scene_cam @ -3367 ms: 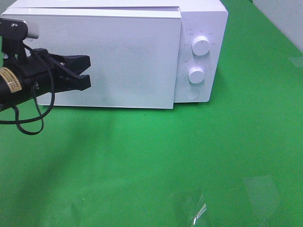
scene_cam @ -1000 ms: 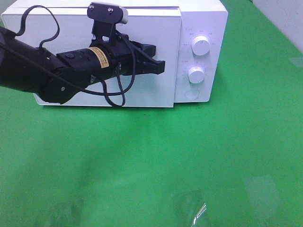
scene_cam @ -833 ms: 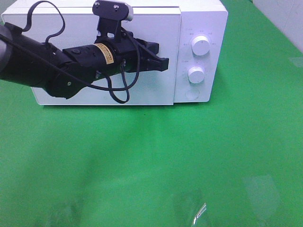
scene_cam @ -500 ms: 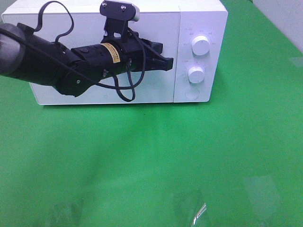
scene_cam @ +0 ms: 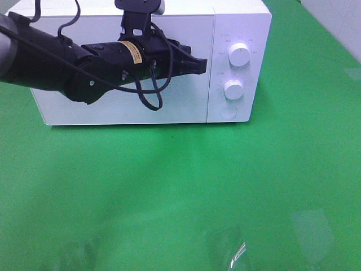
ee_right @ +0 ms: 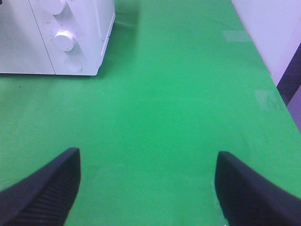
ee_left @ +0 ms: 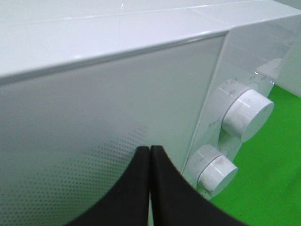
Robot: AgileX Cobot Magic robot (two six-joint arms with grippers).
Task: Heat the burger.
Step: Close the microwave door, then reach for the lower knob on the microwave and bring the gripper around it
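Note:
The burger is not in view in any frame. The white microwave (scene_cam: 242,20) stands at the back of the green table with its door (scene_cam: 113,110) flush against the body. My left gripper (scene_cam: 200,65) is shut and empty, its tips against the door near its right edge, beside the control panel. In the left wrist view the shut fingertips (ee_left: 149,150) meet against the dotted door (ee_left: 94,122). My right gripper (ee_right: 148,188) is open and empty above the bare green table, away from the microwave (ee_right: 89,28); it does not show in the high view.
The control panel carries an upper knob (scene_cam: 240,55), a lower knob (scene_cam: 233,89) and a round button (scene_cam: 228,112); the knobs also show in the left wrist view (ee_left: 247,115). The green table (scene_cam: 197,192) extends in front. A pale wall (ee_right: 268,28) borders the table's right side.
My left arm swept right across the microwave front with the gripper shut. The door, ajar earlier, has swung flush against the body.

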